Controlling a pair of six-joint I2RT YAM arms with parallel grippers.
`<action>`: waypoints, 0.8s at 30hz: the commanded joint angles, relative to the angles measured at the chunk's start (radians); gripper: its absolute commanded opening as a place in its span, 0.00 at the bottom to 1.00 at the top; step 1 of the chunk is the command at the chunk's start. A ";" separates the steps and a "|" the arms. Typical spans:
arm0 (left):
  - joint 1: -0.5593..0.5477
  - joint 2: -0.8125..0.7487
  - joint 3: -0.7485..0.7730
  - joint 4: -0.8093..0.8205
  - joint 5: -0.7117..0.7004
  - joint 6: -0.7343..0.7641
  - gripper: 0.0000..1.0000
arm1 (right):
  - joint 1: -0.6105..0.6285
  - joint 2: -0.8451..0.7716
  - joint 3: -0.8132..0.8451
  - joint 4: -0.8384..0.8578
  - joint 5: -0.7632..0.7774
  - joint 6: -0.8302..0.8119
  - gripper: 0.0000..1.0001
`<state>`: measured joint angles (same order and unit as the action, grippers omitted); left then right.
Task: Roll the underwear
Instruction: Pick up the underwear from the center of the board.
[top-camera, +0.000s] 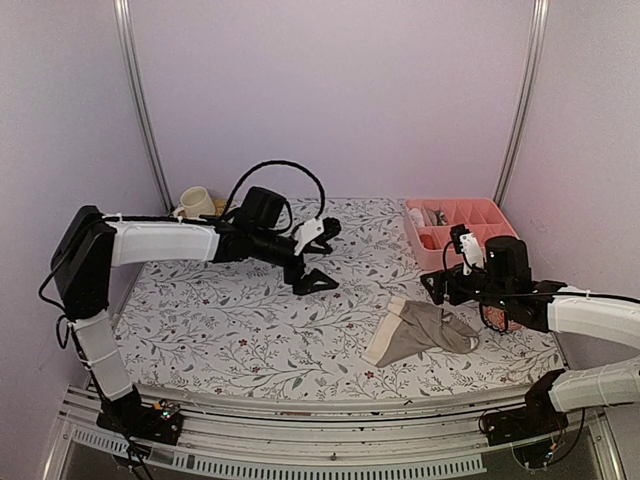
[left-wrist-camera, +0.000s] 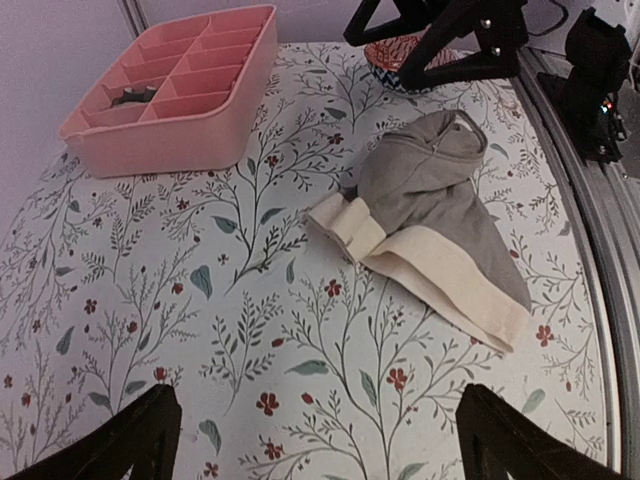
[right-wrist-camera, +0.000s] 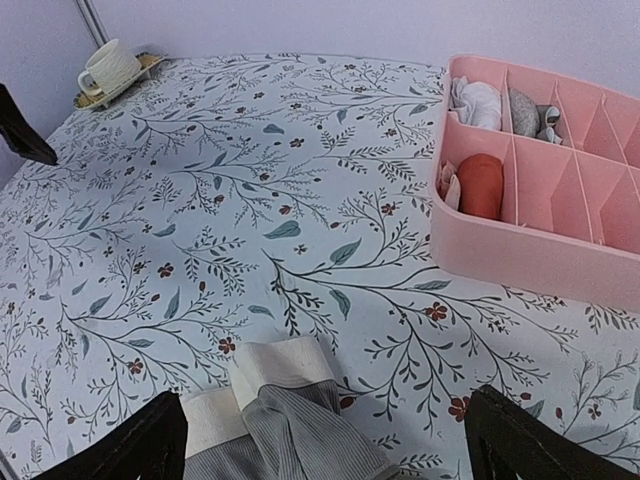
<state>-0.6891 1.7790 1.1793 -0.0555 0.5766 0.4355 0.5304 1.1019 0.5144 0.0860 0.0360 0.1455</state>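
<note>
Jaws wide open on both arms, gripping nothing. Left jaws held up off the floral-patterned tabletop (top-camera: 250, 330) around its middle, at the end of the white-and-black left arm (top-camera: 160, 240), well apart from the cloth. In the left wrist view, only two dark fingertips (left-wrist-camera: 130, 440) at the bottom corners, with bare printed cloth between them. Right jaws hanging over the right side of the tabletop, at the end of the right arm (top-camera: 590, 315), just beyond the garment and not touching it. In the right wrist view, dark fingertips (right-wrist-camera: 120, 450) low at both corners and the garment's edge between them.

One piece of underwear in sight: taupe grey-brown soft cloth briefs with a wide cream waistband (top-camera: 425, 330) (left-wrist-camera: 440, 220) (right-wrist-camera: 290, 420). Lying loosely bunched on the right half of the tabletop, toward the near edge, in front of the pink plastic compartment tray (top-camera: 455, 215) (left-wrist-camera: 170, 120) (right-wrist-camera: 530, 250) and apart from it. Waistband turned toward the left, one end of it folded over itself; grey part crumpled toward the right arm. Not yet rolled.

Inside the tray's left-end compartments: white cloth, something grey, and a rounded reddish item, too small to identify. Red patterned bowl (top-camera: 500, 318) (left-wrist-camera: 395, 55) under the right arm. Cream cup on a saucer (top-camera: 197, 202) (right-wrist-camera: 108, 68) at the far left corner.
</note>
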 joint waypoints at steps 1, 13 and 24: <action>-0.089 0.165 0.236 -0.187 -0.027 -0.005 0.99 | 0.006 -0.029 -0.013 0.061 0.004 -0.013 0.99; -0.227 0.636 0.860 -0.593 -0.093 -0.020 0.86 | 0.006 -0.215 -0.074 0.082 0.095 0.008 0.99; -0.257 0.769 1.034 -0.633 -0.149 -0.018 0.74 | 0.006 -0.208 -0.067 0.093 0.032 0.016 0.99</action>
<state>-0.9279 2.5095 2.1677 -0.6483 0.4507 0.4206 0.5304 0.8940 0.4500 0.1516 0.0952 0.1474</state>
